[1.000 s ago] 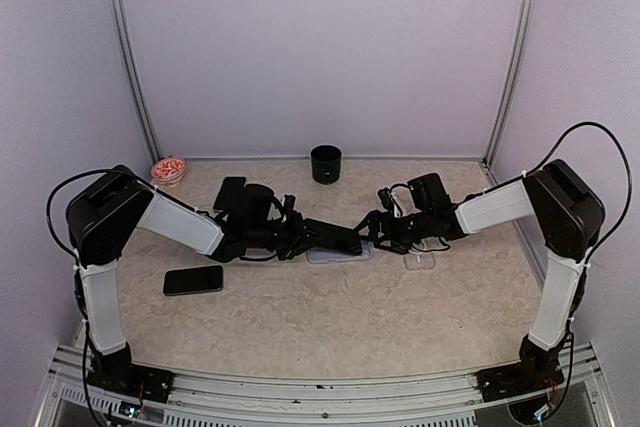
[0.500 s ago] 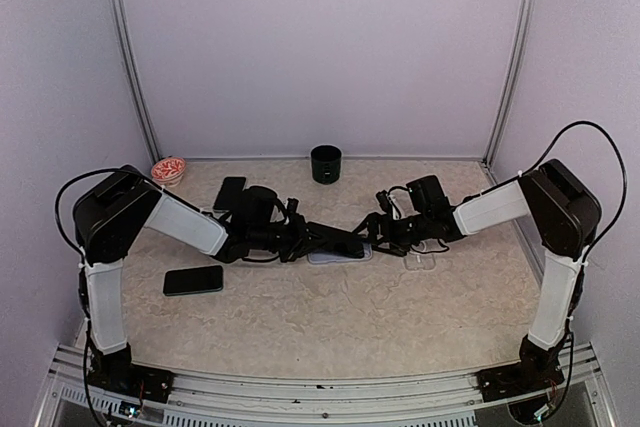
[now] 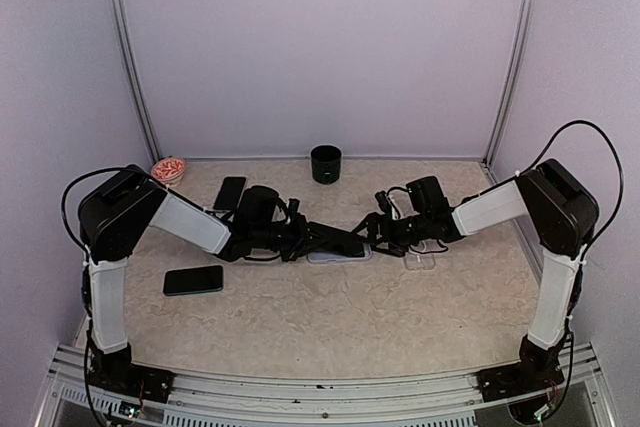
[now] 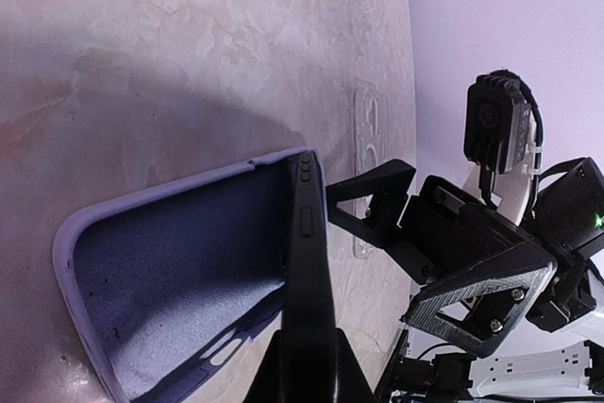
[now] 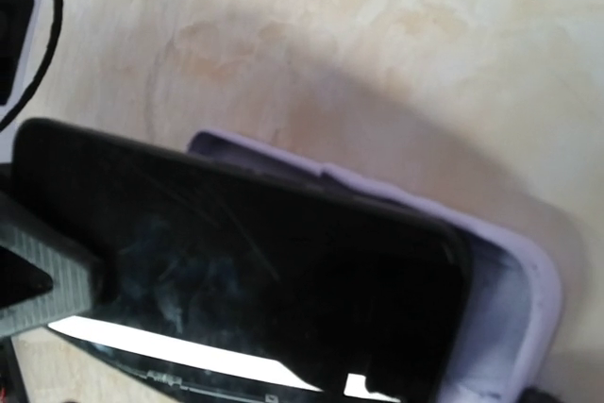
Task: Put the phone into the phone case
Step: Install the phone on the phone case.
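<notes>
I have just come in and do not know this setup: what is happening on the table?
The left gripper is shut on a black phone and holds it tilted, with one edge inside the purple case that lies on the table. The right gripper is close on the other side, with its jaws open. The phone is not yet flat in the case.

Left arm leans further in
The left elbow (image 3: 120, 209) shifts slightly right and back since a second ago, carrying the left gripper (image 3: 308, 237) and its phone (image 3: 342, 240) a touch further over the lilac phone case (image 3: 335, 257).
</notes>
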